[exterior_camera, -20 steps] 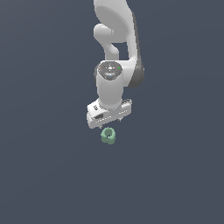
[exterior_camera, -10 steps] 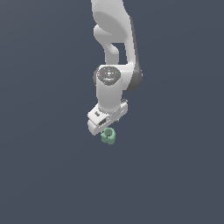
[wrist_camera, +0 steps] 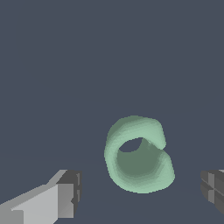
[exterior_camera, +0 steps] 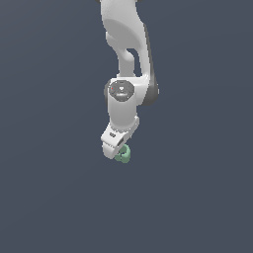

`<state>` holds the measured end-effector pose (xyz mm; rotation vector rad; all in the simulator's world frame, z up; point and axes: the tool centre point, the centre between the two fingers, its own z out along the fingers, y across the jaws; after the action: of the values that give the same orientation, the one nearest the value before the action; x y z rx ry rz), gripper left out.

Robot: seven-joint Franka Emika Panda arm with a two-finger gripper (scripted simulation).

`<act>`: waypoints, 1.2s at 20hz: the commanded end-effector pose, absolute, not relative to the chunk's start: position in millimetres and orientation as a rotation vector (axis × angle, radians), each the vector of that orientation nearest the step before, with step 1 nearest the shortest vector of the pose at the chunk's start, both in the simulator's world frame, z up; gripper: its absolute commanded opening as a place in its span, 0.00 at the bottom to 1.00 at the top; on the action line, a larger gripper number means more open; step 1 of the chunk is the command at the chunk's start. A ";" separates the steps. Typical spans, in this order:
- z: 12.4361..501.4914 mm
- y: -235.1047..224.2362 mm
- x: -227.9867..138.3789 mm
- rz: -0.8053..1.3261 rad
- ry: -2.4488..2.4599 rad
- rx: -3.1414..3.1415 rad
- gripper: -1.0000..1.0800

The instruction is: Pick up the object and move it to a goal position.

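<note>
The object [wrist_camera: 139, 155] is a small pale green, lumpy ring with a notch, lying on the dark grey floor. In the wrist view it sits between my two fingers, one finger [wrist_camera: 65, 194] on one side and the other finger [wrist_camera: 213, 186] on the other, with gaps on both sides. My gripper [wrist_camera: 140, 192] is open and empty. In the exterior view the white gripper [exterior_camera: 116, 150] is low over the object [exterior_camera: 123, 154], which peeks out just under the hand and is partly hidden by it.
The white arm [exterior_camera: 126, 54] reaches down from the top of the exterior view. The floor [exterior_camera: 49, 197] is plain dark grey all around.
The gripper has come down and turned, closing in on the green object; the object has not moved and is now partly covered by the hand in the exterior view.
</note>
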<state>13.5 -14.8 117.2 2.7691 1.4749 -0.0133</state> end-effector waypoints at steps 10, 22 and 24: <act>107.0 -16.9 17.5 -0.003 1.775 2.591 0.96; 101.6 -17.2 18.1 0.000 1.828 2.555 0.96; 95.3 -17.3 17.9 0.000 1.828 2.555 0.96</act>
<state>18.4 -17.4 99.8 2.5545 1.8273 0.0010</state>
